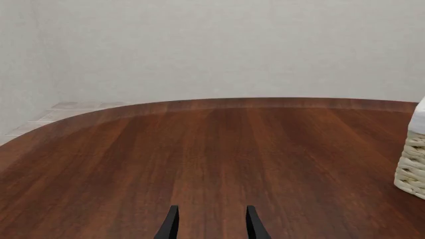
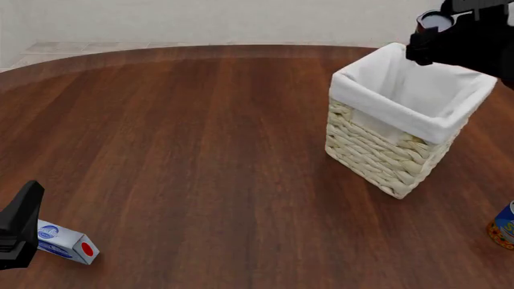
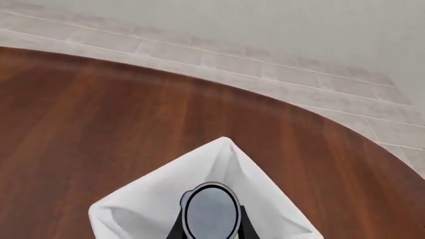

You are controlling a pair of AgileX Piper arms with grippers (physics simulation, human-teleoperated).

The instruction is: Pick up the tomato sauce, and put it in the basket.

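My right gripper [image 2: 434,35] is shut on the tomato sauce can [image 2: 437,21] and holds it above the far rim of the basket [image 2: 386,150]. Only the can's silver-grey top shows; its label is hidden. In the right wrist view the can top [image 3: 211,211] sits between the fingers, over the basket's white cloth lining [image 3: 146,209]. My left gripper [image 2: 20,232] is open and empty, low at the near left of the table. Its fingers [image 1: 171,225] stand apart over bare wood, with a basket corner [image 1: 413,169] at that view's edge.
A white-blue carton with a red dot [image 2: 68,244] lies on the table beside my left gripper. A blue-orange can [image 2: 504,226] stands at the near right edge of the front view. The brown wooden table [image 2: 201,132] has a curved far edge.
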